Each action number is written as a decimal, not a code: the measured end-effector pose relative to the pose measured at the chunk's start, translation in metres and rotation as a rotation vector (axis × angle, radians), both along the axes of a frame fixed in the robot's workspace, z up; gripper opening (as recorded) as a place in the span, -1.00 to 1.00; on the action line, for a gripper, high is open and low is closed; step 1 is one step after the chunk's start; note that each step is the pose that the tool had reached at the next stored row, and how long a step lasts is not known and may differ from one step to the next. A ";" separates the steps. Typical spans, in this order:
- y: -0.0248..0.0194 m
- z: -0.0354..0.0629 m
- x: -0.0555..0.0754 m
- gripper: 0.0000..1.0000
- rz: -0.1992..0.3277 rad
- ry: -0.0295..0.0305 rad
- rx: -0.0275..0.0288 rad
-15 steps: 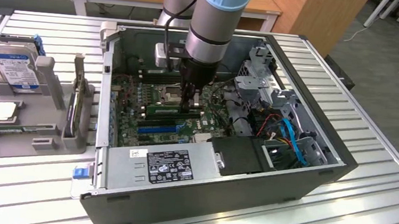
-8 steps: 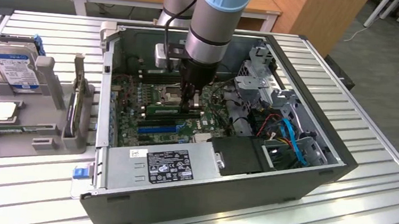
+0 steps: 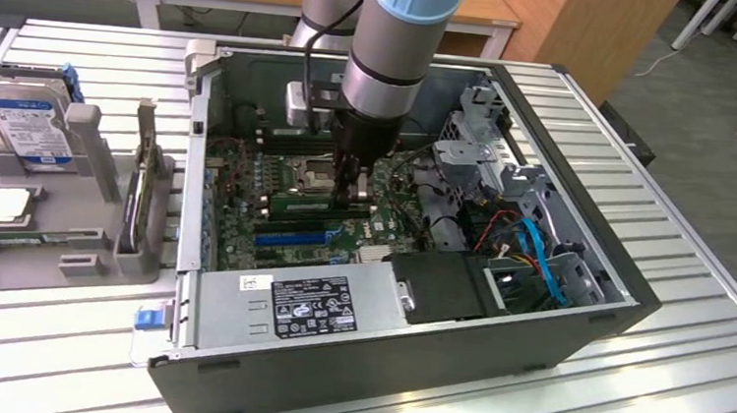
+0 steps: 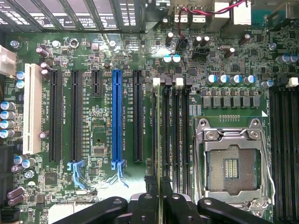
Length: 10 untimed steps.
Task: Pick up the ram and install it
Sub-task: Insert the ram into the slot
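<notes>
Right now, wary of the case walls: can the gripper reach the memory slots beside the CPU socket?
Probably yes: the gripper, shut on the ram, hangs over the memory slots with nothing between them.

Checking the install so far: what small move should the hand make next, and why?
Likely a gentle push straight down. The hand grips the ram edge-on, running along the memory slots beside the empty CPU socket, and I can't tell that it is seated yet.
</notes>
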<state>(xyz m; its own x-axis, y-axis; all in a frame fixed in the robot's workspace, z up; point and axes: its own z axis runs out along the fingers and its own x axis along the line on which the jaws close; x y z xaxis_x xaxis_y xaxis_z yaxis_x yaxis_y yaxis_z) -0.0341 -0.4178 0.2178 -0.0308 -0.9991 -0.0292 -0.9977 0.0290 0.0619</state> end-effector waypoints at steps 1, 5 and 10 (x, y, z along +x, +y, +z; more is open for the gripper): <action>0.0000 -0.0003 0.000 -0.72 0.000 0.0000 -0.0001; 0.0000 -0.0003 0.000 -0.72 0.000 0.0000 -0.0001; 0.0000 -0.0003 0.000 -0.72 0.000 -0.0001 0.0000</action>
<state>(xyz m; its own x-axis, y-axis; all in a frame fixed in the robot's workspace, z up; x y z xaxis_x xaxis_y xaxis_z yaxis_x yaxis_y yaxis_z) -0.0343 -0.4178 0.2174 -0.0309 -0.9991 -0.0292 -0.9977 0.0290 0.0618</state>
